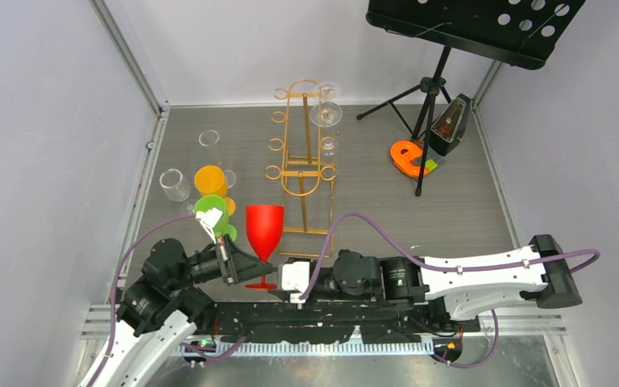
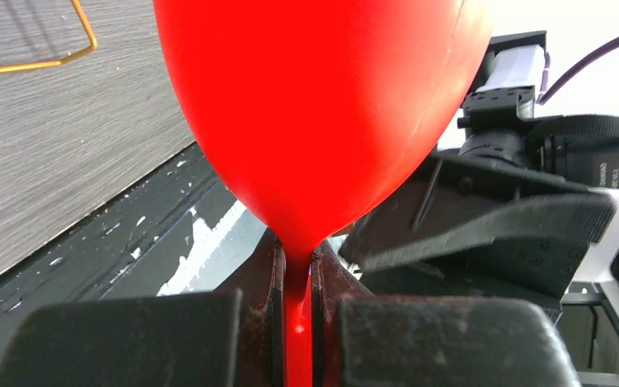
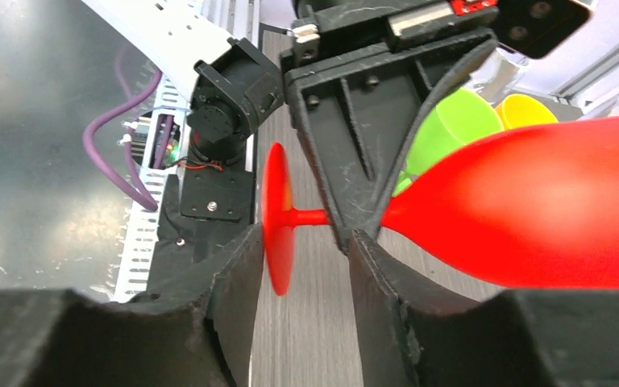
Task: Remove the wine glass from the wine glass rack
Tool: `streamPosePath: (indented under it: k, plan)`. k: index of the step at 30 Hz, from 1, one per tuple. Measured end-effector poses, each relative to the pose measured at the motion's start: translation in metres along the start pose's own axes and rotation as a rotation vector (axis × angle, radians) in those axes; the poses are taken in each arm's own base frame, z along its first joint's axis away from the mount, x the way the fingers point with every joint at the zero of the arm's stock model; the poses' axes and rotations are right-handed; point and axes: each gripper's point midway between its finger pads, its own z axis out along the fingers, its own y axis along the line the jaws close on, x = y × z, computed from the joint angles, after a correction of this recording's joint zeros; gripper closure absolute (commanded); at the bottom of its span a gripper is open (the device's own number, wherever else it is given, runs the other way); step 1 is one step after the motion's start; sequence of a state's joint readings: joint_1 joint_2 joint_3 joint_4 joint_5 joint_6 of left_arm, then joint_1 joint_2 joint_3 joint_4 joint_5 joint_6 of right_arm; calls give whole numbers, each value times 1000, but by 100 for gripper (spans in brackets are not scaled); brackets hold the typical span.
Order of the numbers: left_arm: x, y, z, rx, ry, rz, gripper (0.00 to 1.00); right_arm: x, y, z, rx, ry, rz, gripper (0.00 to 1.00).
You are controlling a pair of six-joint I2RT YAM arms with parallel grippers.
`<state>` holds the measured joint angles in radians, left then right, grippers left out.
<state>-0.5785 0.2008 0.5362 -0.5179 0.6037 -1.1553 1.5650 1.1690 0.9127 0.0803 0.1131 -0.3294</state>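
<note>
Over grey tabletop point(image 1: 419, 218), left claw point(image 2: 297, 310) pinches sideways red wine glass point(image 1: 264, 228) stem.

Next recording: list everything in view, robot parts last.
red wine glass: 1, red, front centre, sideways
wine glass rack: 1, gold, table centre
clear wine glass: 1, clear, hanging on rack
clear glasses: 2, clear, left of rack
cups: 2, orange and green, front left
music stand: 1, black, back right
metronome: 1, dark, under music stand
letter-shaped piece: 1, orange, beside metronome
left gripper: 1, black, shut on red stem
right gripper: 1, black, open around stem
</note>
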Motion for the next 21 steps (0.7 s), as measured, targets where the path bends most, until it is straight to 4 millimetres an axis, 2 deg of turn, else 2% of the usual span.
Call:
streamPosePath:
  k: [5, 11, 17, 21]
  plan:
    - [5, 7, -4, -16, 8, 41, 100, 1, -3, -11, 16, 19, 34, 44]
    - [20, 30, -10, -94, 64, 98, 100, -6, -11, -36, 42, 32, 100, 39]
    - [36, 49, -24, -184, 162, 189, 100, -18, -21, -55, 77, 47, 159, 34]
    - [46, 55, -36, -214, 227, 271, 100, -13, -25, -60, 82, 94, 190, 34]
